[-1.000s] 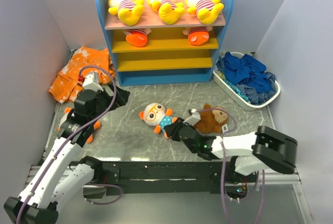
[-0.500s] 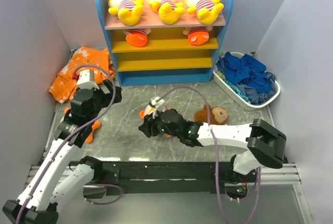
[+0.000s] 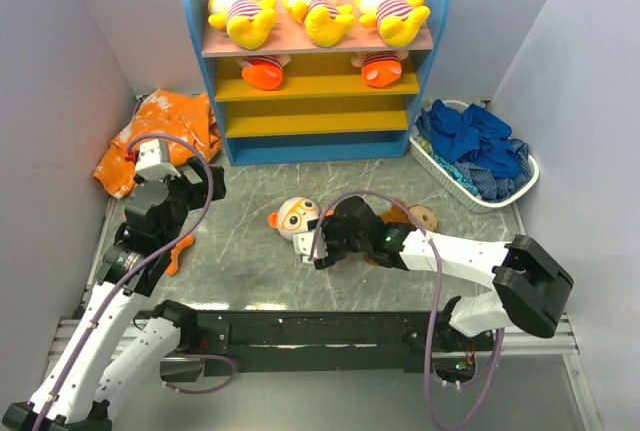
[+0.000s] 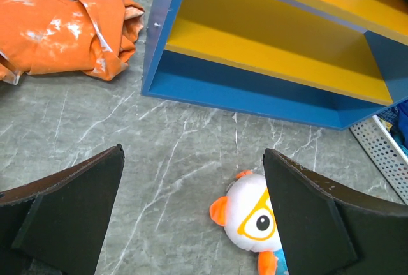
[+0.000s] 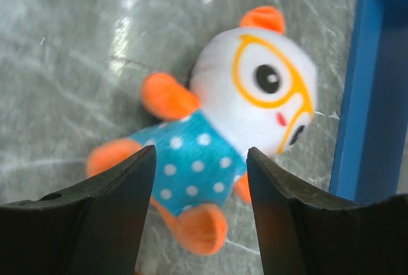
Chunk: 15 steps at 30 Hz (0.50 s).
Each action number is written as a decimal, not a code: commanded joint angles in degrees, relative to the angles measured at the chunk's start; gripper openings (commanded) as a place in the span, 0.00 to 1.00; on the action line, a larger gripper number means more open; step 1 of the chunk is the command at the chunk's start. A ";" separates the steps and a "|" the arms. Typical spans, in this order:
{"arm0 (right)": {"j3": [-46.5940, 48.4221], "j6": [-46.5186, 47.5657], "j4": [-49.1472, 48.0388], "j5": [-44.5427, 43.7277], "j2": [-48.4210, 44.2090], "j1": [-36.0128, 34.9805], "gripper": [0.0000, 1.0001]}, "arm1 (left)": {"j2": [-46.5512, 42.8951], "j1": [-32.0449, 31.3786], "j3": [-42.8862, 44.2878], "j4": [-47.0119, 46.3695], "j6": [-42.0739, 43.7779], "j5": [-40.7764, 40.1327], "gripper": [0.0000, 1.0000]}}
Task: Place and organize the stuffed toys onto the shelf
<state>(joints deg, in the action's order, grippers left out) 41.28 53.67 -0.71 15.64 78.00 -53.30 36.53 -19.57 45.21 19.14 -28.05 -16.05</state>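
The dotted-shirt doll (image 5: 217, 141) is spotted on the table, six o'clock of the shelf (image 3: 315, 121), framed by the right gripper's (image 5: 201, 160) parted, empty jaws. Soft and light, it is likely best pinched across the torso.

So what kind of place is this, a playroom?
Likely a robot test cell, not a home: plain grey walls box in the table, two robot arms stand at its edge, plush dolls sit on a toy shelf.

Marble table (image 3: 240, 251), shelf (image 3: 315, 148), dotted toy (image 3: 293, 217), monkey (image 3: 421, 218), basket (image 3: 440, 173)
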 commanded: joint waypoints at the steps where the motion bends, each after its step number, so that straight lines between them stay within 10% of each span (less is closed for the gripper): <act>1: -3.04 11.37 0.80 1.85 -2.93 1.26 0.66 | -0.15 0.24 -0.21 -2.26 1.16 -0.47 0.96; 15: -6.30 16.46 1.41 -1.48 -7.07 1.44 0.66 | -0.41 0.24 -0.39 -2.52 1.33 -0.56 0.97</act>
<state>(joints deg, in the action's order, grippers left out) 35.62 67.40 0.86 15.73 72.38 -52.12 36.80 -19.57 45.19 19.14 -27.83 -16.36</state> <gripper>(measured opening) 0.664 0.967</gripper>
